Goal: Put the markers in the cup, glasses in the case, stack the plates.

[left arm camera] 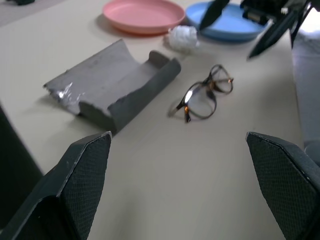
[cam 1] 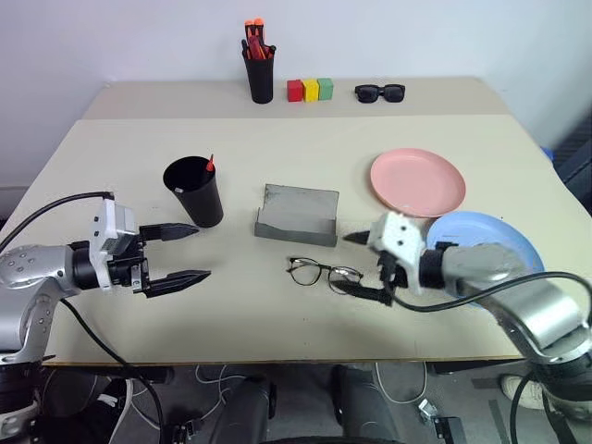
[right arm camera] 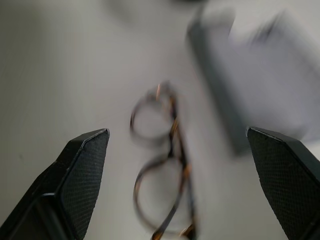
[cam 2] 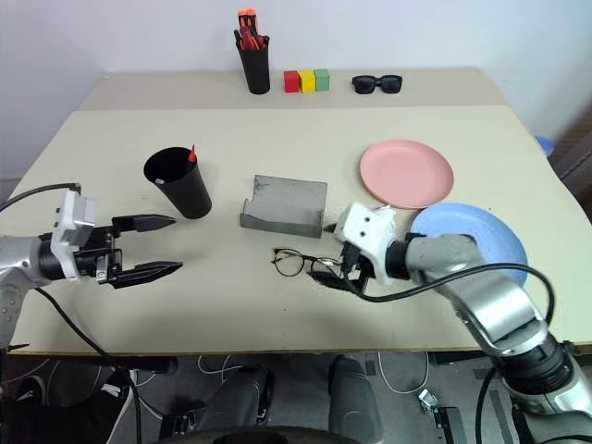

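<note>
A wide black cup [cam 1: 196, 190] stands left of centre with a marker's red tip [cam 1: 210, 164] poking over its rim. The grey case [cam 1: 298, 215] lies open mid-table, and the wire-frame glasses [cam 1: 322, 273] rest just in front of it. Further right are the pink plate [cam 1: 417, 181] and, nearer me, the blue plate [cam 1: 499, 236], side by side. My left gripper [cam 1: 202, 252] is open and empty in front of the cup, pointing right. My right gripper [cam 1: 342, 264] is open at the glasses' right end, its fingers either side of them [right arm camera: 160, 170] and touching nothing.
At the table's back stand a tall black pen cup [cam 1: 260, 74] full of pens, three coloured blocks [cam 1: 310, 89] and black sunglasses [cam 1: 380, 92]. A small white crumpled lump [left arm camera: 182, 37] lies near the plates. The table's front edge [cam 1: 277, 356] is close below both grippers.
</note>
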Available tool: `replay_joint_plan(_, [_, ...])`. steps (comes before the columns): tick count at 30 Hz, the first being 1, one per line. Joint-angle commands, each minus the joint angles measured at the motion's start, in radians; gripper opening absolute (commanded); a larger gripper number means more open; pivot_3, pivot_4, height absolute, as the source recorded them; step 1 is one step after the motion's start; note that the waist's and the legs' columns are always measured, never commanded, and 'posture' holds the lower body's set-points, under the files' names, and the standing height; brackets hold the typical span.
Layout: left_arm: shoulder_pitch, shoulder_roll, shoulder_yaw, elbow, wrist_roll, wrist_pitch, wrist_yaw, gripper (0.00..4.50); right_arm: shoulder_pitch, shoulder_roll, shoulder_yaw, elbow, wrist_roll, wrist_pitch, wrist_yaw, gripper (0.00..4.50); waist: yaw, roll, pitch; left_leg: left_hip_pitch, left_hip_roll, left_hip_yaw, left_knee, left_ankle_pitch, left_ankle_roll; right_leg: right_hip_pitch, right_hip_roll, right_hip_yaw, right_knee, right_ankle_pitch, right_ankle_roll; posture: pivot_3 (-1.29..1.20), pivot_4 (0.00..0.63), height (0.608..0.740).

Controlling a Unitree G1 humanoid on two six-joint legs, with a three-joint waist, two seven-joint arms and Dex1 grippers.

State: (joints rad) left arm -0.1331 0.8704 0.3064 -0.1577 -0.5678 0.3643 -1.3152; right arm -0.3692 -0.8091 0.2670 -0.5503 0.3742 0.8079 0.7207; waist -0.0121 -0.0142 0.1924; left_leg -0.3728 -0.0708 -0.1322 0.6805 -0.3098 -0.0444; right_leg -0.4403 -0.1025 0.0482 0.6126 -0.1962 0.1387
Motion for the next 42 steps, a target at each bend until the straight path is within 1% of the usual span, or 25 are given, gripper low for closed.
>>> replay_joint_plan(1, [-0.010, 0.026, 0.022, 0.005, 0.003, -0.036, -0.004, 4.44, -0.067, 0.024, 0.049, -0.003, -0.061, 0.078, -0.048, 4.50, -0.002, 0.000, 0.000, 0.000, 0.000, 0.000, 0.000, 0.000, 0.000, 0.000, 0.000, 0.000, 0.000, 0.000, 0.000, 0.00, 0.150, 0.740])
replay_joint_plan(6, [-0.032, 0.019, -0.001, -0.030, -0.016, -0.010, 0.036, 4.44, -0.122, 0.069, 0.076, -0.008, -0.059, 0.195, -0.067, 4.50, -0.001, 0.000, 0.000, 0.000, 0.000, 0.000, -0.001, 0.000, 0.000, -0.001, 0.000, 0.000, 0.000, 0.000, 0.000, 0.00, 0.150, 0.740])
replay_joint_plan(9, [-0.036, 0.017, -0.007, -0.032, -0.015, -0.012, 0.045, 4.44, -0.138, 0.092, 0.070, -0.014, -0.041, 0.245, -0.068, 4.50, 0.000, 0.000, 0.000, 0.000, 0.000, 0.000, -0.001, 0.000, 0.000, -0.001, 0.000, 0.000, 0.000, 0.000, 0.000, 0.00, 0.150, 0.740])
replay_joint_plan(11, [-0.035, 0.018, -0.007, -0.027, -0.014, -0.019, 0.044, 4.50, -0.147, 0.113, 0.061, -0.009, -0.035, 0.265, -0.074, 3.95, -0.002, 0.000, 0.000, 0.000, 0.000, 0.000, -0.001, 0.000, 0.000, -0.001, 0.000, 0.000, 0.000, 0.000, 0.000, 0.00, 0.150, 0.740])
replay_joint_plan(13, [-0.033, 0.019, -0.006, -0.025, -0.016, -0.023, 0.044, 4.50, -0.151, 0.127, 0.065, -0.005, -0.037, 0.278, -0.080, 3.23, -0.003, 0.000, 0.000, 0.000, 0.000, 0.000, -0.001, 0.000, 0.000, -0.001, 0.000, 0.000, 0.000, 0.000, 0.000, 0.00, 0.150, 0.740])
replay_joint_plan(15, [-0.026, 0.020, -0.003, -0.024, -0.015, -0.030, 0.038, 4.50, -0.146, 0.130, 0.081, -0.006, -0.046, 0.284, -0.082, 2.15, -0.003, 0.000, 0.000, 0.000, 0.000, 0.000, -0.001, 0.000, 0.000, -0.001, 0.000, 0.000, 0.000, 0.000, 0.000, 0.00, 0.150, 0.740])
replay_joint_plan(16, [-0.022, 0.020, -0.001, -0.023, -0.017, -0.030, 0.036, 4.50, -0.142, 0.129, 0.089, -0.009, -0.049, 0.285, -0.081, 1.77, -0.003, 0.000, 0.000, 0.000, 0.000, 0.000, -0.001, 0.000, 0.000, -0.001, 0.000, 0.000, 0.000, 0.000, 0.000, 0.00, 0.150, 0.740])
replay_joint_plan(22, [0.002, 0.014, 0.002, 0.037, -0.003, -0.090, 0.000, 4.50, -0.146, 0.153, 0.094, -0.009, -0.044, 0.299, -0.088, 1.77, -0.003, 0.000, 0.000, 0.000, 0.000, 0.000, -0.001, 0.000, 0.000, -0.001, 0.000, 0.000, 0.000, 0.000, 0.000, 0.00, 0.150, 0.740])
replay_joint_plan(27, [0.010, 0.009, -0.005, 0.104, 0.007, -0.158, -0.032, 4.50, -0.141, 0.157, 0.126, -0.001, -0.060, 0.292, -0.091, 1.77, -0.003, 0.000, 0.000, 0.000, 0.000, 0.000, -0.001, 0.000, 0.000, -0.001, 0.000, 0.000, 0.000, 0.000, 0.000, 0.00, 0.150, 0.740])
replay_joint_plan(30, [0.019, 0.006, -0.007, 0.124, 0.011, -0.186, -0.044, 4.50, -0.139, 0.153, 0.133, 0.005, -0.072, 0.285, -0.095, 0.92, -0.002, 0.000, 0.000, 0.000, 0.000, 0.000, -0.001, 0.000, 0.000, -0.001, 0.000, 0.000, 0.000, 0.000, 0.000, 0.00, 0.150, 0.740])
replay_joint_plan(32, [0.024, 0.003, -0.008, 0.132, 0.014, -0.201, -0.049, 4.50, -0.139, 0.148, 0.136, 0.007, -0.074, 0.283, -0.089, 0.03, -0.002, 0.000, 0.000, 0.000, 0.000, 0.000, -0.001, 0.000, 0.000, -0.001, 0.000, 0.000, 0.000, 0.000, 0.000, 0.00, 0.150, 0.740])
replay_joint_plan(42, [-0.006, -0.005, -0.032, 0.174, 0.029, -0.223, -0.058, 4.50, -0.139, 0.109, 0.136, -0.010, -0.084, 0.251, -0.057, 0.03, -0.001, 0.000, 0.000, 0.000, 0.000, 0.000, -0.001, 0.000, 0.000, -0.001, 0.000, 0.000, 0.000, 0.000, 0.000, 0.00, 0.150, 0.740])
